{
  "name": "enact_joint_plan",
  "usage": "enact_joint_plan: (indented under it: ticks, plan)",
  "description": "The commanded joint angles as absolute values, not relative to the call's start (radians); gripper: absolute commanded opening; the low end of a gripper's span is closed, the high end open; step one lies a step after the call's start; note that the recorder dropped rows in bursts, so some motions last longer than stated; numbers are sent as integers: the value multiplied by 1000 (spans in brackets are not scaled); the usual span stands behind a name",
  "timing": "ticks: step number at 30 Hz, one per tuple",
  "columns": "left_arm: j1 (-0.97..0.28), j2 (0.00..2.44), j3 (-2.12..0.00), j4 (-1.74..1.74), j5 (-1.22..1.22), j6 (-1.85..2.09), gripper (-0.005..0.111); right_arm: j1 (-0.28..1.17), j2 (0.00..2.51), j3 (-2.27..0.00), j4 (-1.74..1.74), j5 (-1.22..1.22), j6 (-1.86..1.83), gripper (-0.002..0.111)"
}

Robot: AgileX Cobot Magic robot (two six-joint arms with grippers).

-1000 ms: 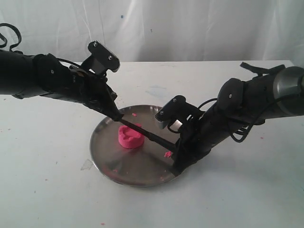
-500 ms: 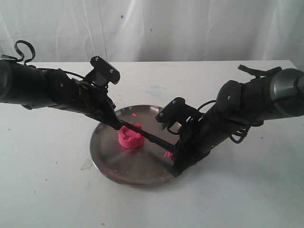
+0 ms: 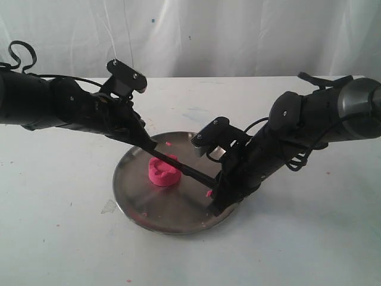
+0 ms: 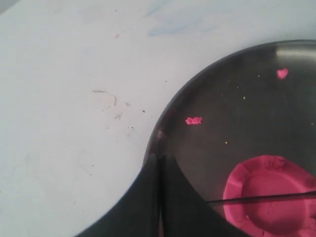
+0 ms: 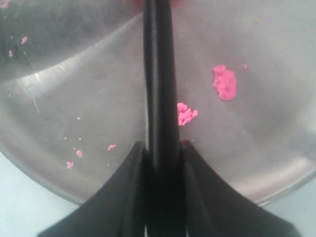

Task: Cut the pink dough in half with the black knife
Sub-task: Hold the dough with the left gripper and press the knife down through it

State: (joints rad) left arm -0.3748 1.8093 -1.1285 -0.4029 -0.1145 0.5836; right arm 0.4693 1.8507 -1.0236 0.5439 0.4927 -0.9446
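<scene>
The pink dough, a notched puck, sits left of centre on the steel plate. The black knife lies across the dough's top, and its blade shows as a thin dark line. My right gripper is shut on the knife's handle near the plate's right rim. My left gripper is shut, its fingertips down at the blade's tip by the plate's far left rim. Whether it touches the blade is hidden.
Small pink crumbs are scattered over the plate. The plate rests on a white table with a white curtain behind. Both black arms reach over the plate from either side.
The knife dipped lower onto the dough half a second ago and has come back up a little. Both arms shifted slightly. The dough has stayed in place.
</scene>
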Motion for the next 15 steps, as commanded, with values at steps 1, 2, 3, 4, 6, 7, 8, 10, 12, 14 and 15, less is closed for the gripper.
enact_joint_plan:
  ticks: [1,2,3,4,6,7,8,10,12,14,15]
  plan:
    - [-372,1778,-1130,-410,-103,575,0,470,1836,-1036,550,507,-913,0]
    - [-372,1778,-1130,-410,-103,575,0,470,1838,-1036,550,505,-907,0]
    - [-372,1777,-1130,-410,-98,575,0,470,1838,-1036,548,503,-897,0]
    - [-372,1777,-1130,-410,-96,575,0,470,1840,-1036,546,501,-886,0]
    - [-372,1784,-1130,-410,-94,575,0,470,1842,-1036,546,498,-886,0]
    - [-372,1786,-1130,-410,-94,578,0,470,1842,-1036,546,498,-886,0]
    - [-372,1791,-1130,-410,-91,578,0,470,1842,-1036,546,498,-886,0]
    - [-372,1798,-1130,-410,-85,578,0,470,1842,-1036,546,497,-886,0]
    - [-372,1803,-1130,-410,-85,578,0,470,1842,-1036,546,497,-886,0]
    - [-372,1804,-1130,-404,-85,578,0,470,1842,-1034,546,496,-886,0]
    - [-372,1804,-1130,-402,-85,580,0,470,1842,-1034,546,499,-886,0]
